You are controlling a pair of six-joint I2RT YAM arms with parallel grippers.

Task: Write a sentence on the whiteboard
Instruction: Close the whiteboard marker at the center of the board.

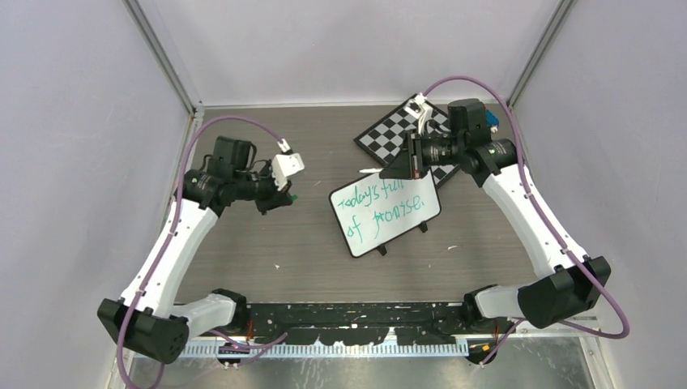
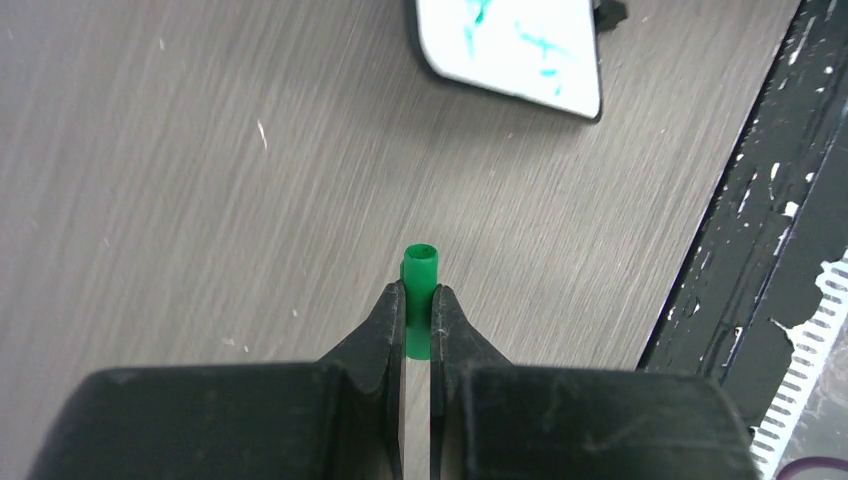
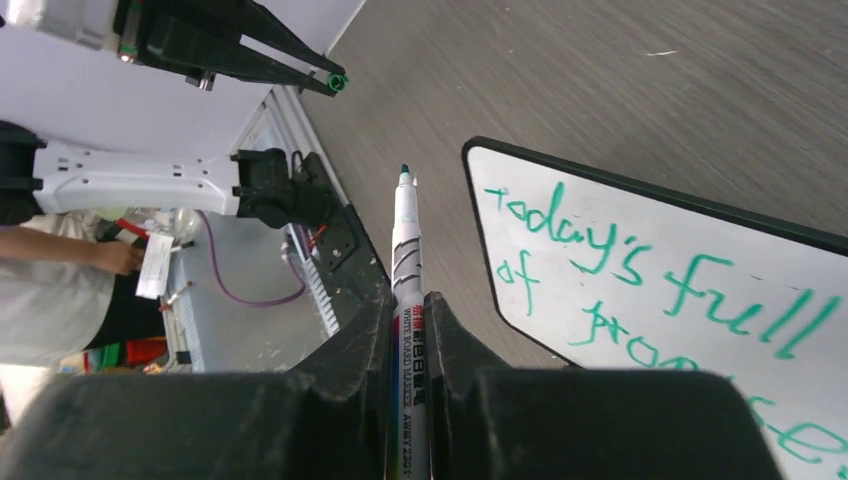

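Capping looks like the step in hand: your left gripper (image 2: 418,296) is pinched shut on the green cap (image 2: 420,268), and your right gripper (image 3: 408,302) clamps the marker (image 3: 405,235), tip bare. Next you'd need to line that tip with the cap's mouth and push straight. The whiteboard (image 1: 373,239) sits mid-table, toward the far right corner, on black feet. Its sentence (image 1: 381,200) reads clean in two green lines.

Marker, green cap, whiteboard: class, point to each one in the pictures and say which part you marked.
marker (image 3: 408,250): right wrist view, white barrel below the tip.
green cap (image 2: 421,270): left wrist view, its side near the open end.
whiteboard (image 1: 379,235): top external view, bare white near its lower edge.
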